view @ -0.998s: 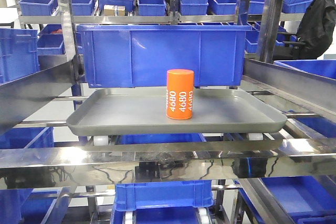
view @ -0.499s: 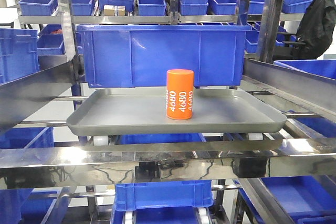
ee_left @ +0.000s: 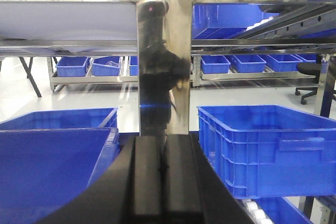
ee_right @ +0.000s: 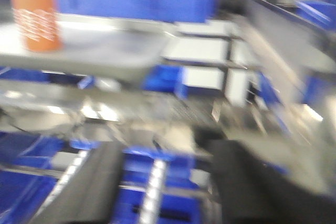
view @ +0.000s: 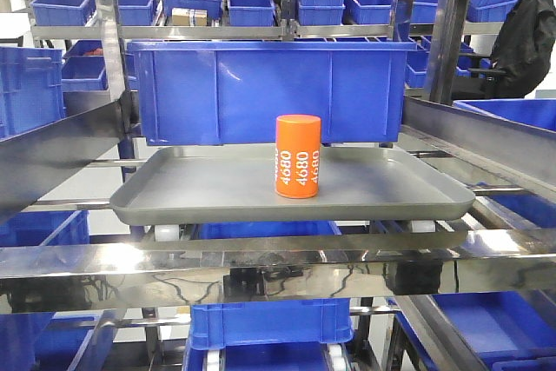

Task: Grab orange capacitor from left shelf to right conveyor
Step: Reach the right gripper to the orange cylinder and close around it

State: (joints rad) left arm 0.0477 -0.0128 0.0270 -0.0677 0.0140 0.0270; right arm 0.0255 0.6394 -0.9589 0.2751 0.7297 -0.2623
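The orange capacitor [view: 298,156] stands upright on a shallow grey tray [view: 191,193] of the left shelf [view: 261,262], white "4680" on its side. In the blurred right wrist view the capacitor [ee_right: 35,15] shows at the top left on the tray [ee_right: 105,56]. My right gripper [ee_right: 163,182] is open, low and to the right of it, well apart. My left gripper [ee_left: 163,177] is shut with nothing between its fingers, facing a steel upright [ee_left: 164,61]. The right conveyor is out of view. Neither gripper shows in the front view.
A large blue bin [view: 269,89] stands right behind the tray. Steel rails [view: 486,141] slope along both sides, with more blue bins [view: 269,319] below. In the left wrist view, blue crates [ee_left: 268,148] flank the upright.
The front view is the same across the three frames; the capacitor and tray have not moved.
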